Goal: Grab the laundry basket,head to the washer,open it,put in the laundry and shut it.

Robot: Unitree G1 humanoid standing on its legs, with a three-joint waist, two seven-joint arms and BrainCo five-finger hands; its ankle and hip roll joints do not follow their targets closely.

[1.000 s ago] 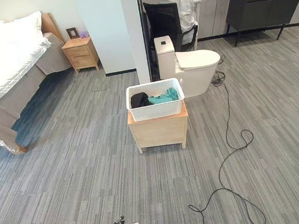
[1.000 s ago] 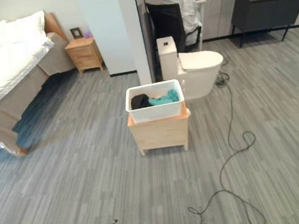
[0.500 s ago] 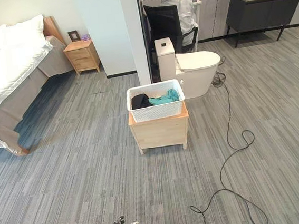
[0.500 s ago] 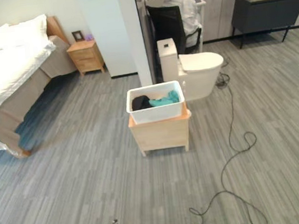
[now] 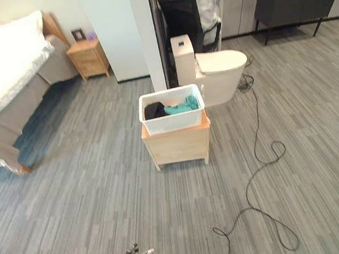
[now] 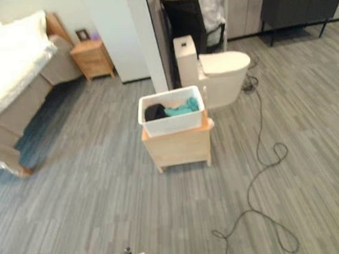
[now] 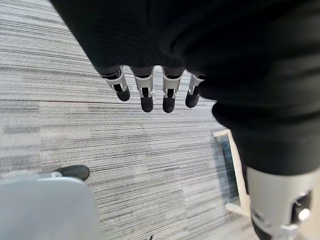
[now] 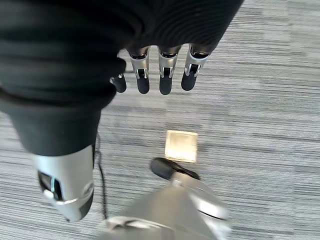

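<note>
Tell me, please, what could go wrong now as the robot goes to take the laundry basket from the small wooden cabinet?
1. A black cable loops over the floor to the right of the wooden cabinet; a step there could snag it.
2. The white laundry basket covers nearly the whole cabinet top, so a push from the open left hand or right hand may tip it off.
3. The toilet stands close behind, leaving little room.

Grey striped carpet floor (image 5: 92,194) carries a low light-wood cabinet (image 5: 178,145) at centre. A white perforated plastic laundry basket (image 5: 172,109) sits directly on the cabinet top. At 1 o'clock of the cabinet, a white toilet (image 5: 215,74); at 10 o'clock, a white-sheeted bed (image 5: 6,82); at 11 o'clock, a small wooden nightstand (image 5: 88,58).
</note>
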